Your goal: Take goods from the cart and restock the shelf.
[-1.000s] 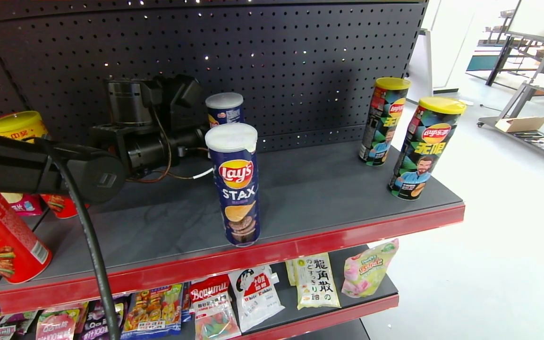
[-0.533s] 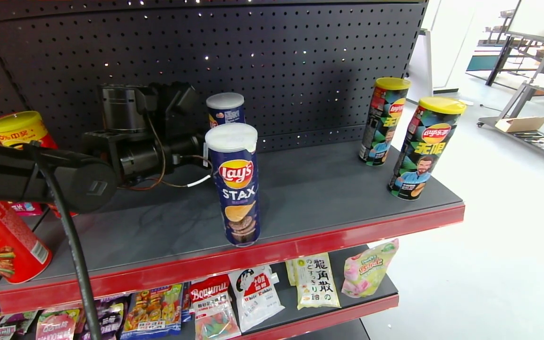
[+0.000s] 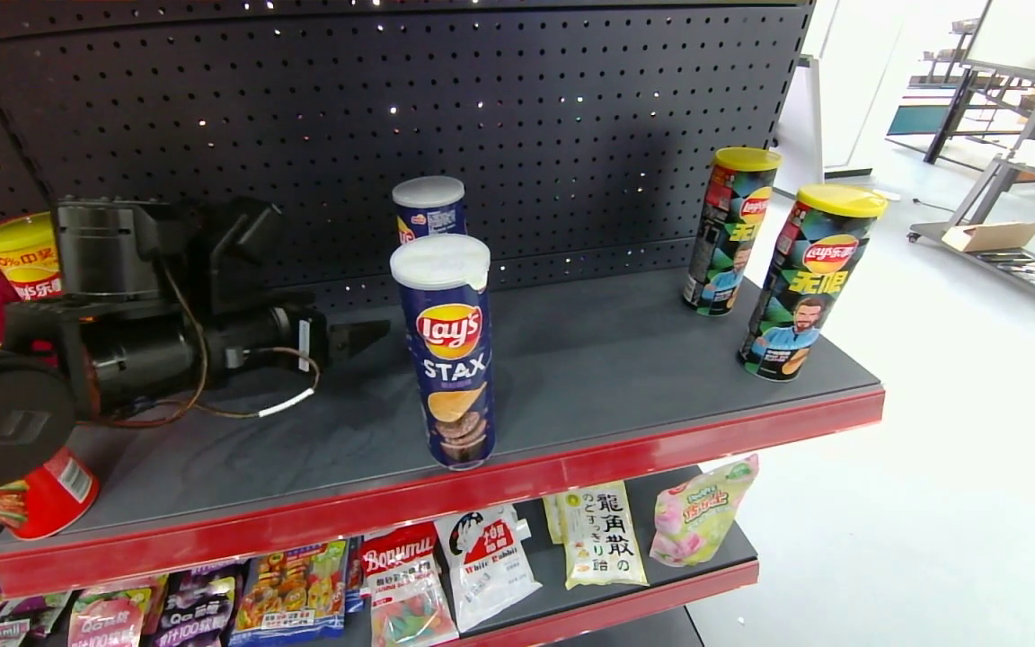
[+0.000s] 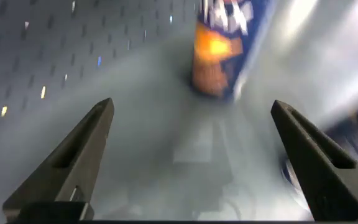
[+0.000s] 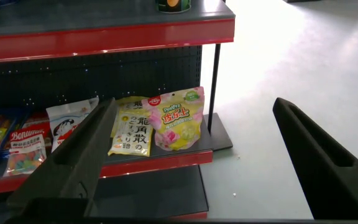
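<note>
Grey shelf [image 3: 607,359] first: wide bare board between the front blue can [image 3: 446,350], upright at the red lip [image 3: 625,458], and the near yellow-lidded can [image 3: 809,279] with its twin [image 3: 733,234] at the right end. A second blue can [image 3: 429,208] stands behind, by the pegboard [image 3: 571,108]. My left gripper [image 3: 358,334] lies level over the board, just left of the front can, jaws spread, empty. My right gripper [image 5: 194,102] hangs low, fingers apart, facing the snack bags [image 5: 178,118].

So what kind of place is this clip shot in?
Most likely a shop aisle, or a mock-up of one: a pegboard-backed shelf with a red front edge, chip cans standing on it, and snack bags laid out underneath.
</note>
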`<state>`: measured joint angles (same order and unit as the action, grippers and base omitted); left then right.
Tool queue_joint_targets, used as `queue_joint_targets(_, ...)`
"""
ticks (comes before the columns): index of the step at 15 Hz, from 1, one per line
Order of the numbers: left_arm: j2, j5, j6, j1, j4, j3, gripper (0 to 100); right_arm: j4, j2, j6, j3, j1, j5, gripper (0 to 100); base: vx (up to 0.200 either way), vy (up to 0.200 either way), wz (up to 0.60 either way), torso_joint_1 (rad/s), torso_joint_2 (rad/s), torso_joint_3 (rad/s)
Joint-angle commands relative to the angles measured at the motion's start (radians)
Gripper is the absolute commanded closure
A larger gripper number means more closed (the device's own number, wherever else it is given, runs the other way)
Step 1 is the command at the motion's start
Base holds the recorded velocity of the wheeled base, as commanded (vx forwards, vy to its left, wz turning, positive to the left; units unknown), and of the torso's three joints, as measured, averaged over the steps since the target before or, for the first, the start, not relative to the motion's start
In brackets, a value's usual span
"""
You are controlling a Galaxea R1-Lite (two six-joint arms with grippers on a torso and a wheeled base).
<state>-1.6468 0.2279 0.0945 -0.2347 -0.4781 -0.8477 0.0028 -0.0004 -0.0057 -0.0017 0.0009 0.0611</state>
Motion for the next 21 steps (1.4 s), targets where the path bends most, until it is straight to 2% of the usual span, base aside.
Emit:
queue_joint_targets(1, 0.412, -0.004, 0.005, 0.014, 0.188, 0.22, 0, 0.0, 0.0, 0.0, 0.0, 0.001, 0.0, 0, 0.0, 0.0, 0.0, 0.0, 0.0, 0.0)
queue_joint_targets(2, 0.587, 0.004, 0.004, 0.021, 0.331, 0.271, 0, 0.0, 0.0, 0.0, 0.0, 0.001, 0.0, 0, 0.0, 0.0, 0.0, 0.0, 0.0, 0.0)
queue_joint_targets(4, 0.898, 0.01, -0.002, 0.048, 0.608, 0.297, 0, 0.0, 0.0, 0.0, 0.0, 0.001, 0.0, 0, 0.0, 0.0, 0.0, 0.0, 0.0, 0.0)
queue_joint_targets(6, 1.119, 0.016, -0.012, 0.048, 0.777, 0.297, 0, 0.0, 0.0, 0.0, 0.0, 0.001, 0.0, 0, 0.0, 0.0, 0.0, 0.0, 0.0, 0.0)
queue_joint_targets(10, 1.384, 0.024, -0.013, 0.032, 0.972, 0.295, 0, 0.0, 0.0, 0.0, 0.0, 0.001, 0.0, 0, 0.0, 0.0, 0.0, 0.0, 0.0, 0.0)
queue_joint_targets(13, 1.464, 0.019, -0.015, -0.061, 1.038, 0.275, 0, 0.0, 0.0, 0.0, 0.0, 0.001, 0.0, 0, 0.0, 0.0, 0.0, 0.0, 0.0, 0.0)
queue_joint_targets(14, 1.486, -0.025, -0.058, -0.077, 1.041, 0.283, 0, 0.0, 0.0, 0.0, 0.0, 0.001, 0.0, 0, 0.0, 0.0, 0.0, 0.0, 0.0, 0.0)
queue_joint_targets(17, 1.489, -0.317, -0.136, -0.072, 1.001, 0.308, 0, 0.0, 0.0, 0.0, 0.0, 0.001, 0.0, 0, 0.0, 0.0, 0.0, 0.0, 0.0, 0.0)
queue_joint_targets(18, 1.492, -0.351, -0.144, -0.071, 0.994, 0.312, 0, 0.0, 0.0, -0.002, 0.0, 0.001, 0.0, 0, 0.0, 0.0, 0.0, 0.0, 0.0, 0.0)
queue_joint_targets(19, 1.493, -0.424, -0.144, -0.071, 0.984, 0.322, 0, 0.0, 0.0, -0.003, 0.0, 0.001, 0.0, 0, 0.0, 0.0, 0.6, 0.002, 0.01, 0.002)
queue_joint_targets(21, 1.484, -0.466, -0.142, -0.068, 0.983, 0.32, 0, 0.0, 0.0, -0.003, 0.0, 0.001, 0.0, 0, 0.0, 0.0, 0.6, 0.005, 0.0, 0.002)
